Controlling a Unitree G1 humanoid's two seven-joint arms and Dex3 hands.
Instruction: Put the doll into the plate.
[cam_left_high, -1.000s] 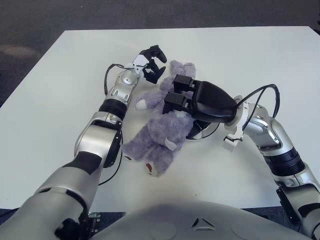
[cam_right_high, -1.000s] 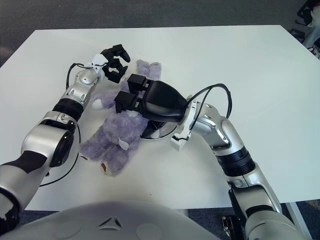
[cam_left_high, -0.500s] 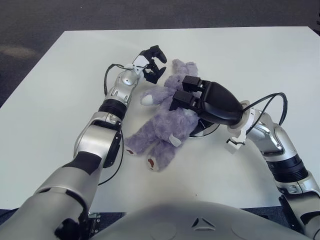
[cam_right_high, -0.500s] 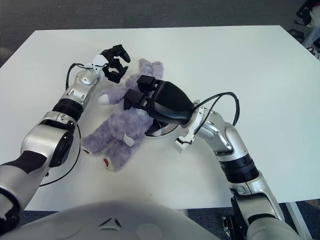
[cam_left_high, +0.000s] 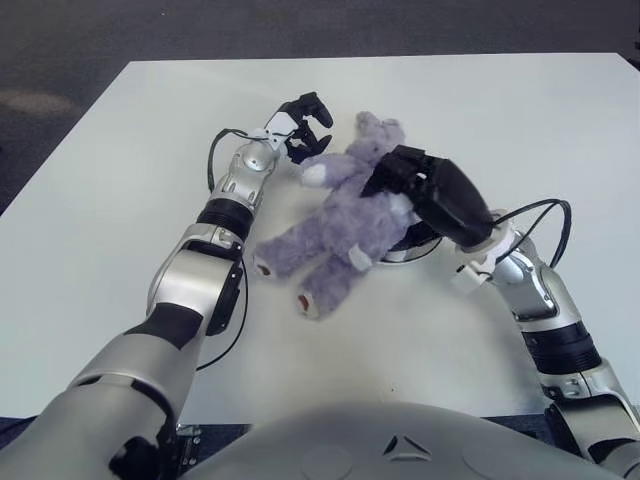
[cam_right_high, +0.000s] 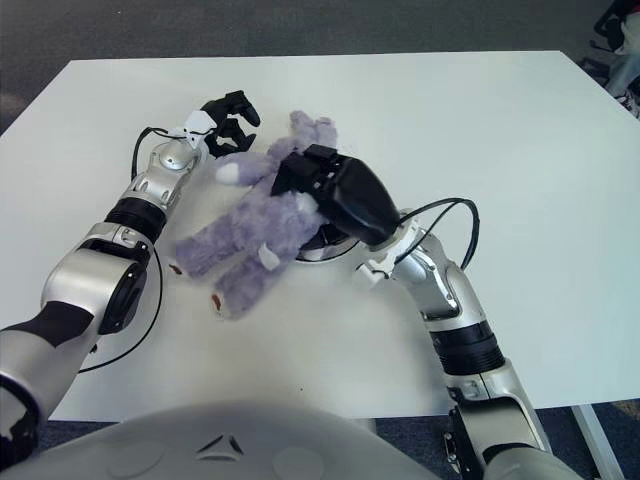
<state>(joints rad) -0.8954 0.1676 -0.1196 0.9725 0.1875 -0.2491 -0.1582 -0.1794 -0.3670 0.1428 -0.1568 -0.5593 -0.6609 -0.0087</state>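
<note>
Right hand (cam_left_high: 400, 178): fingers curled into the purple plush torso, clamped on the teddy bear (cam_left_high: 345, 215) from its right side (nearer hand, doing the work).
Left hand (cam_left_high: 305, 125): just beyond the bear's white-tipped paw, fingers bent but with a gap between them, nothing inside; contact with the paw cannot be told.
Bear, from the right fingers: head lies just past the fingertips, away from the robot; legs trail back toward the robot and to its left, soles facing the robot, near the table (cam_left_high: 120, 200).
Long axis: diagonal, head far-right, feet near-left.
Plate (cam_left_high: 412, 245): directly under the right palm and wrist, mostly hidden; only a sliver of rim shows (beside the bear's hip).
Key relation: torso sits at the plate's left edge, legs well outside it; the judged need is to bring the body rightward and toward the palm side.
Change since 1.0 s ago: bear has swung, head carried further right and away; right hand has rotated and moved right with it; left hand has stayed put.
</note>
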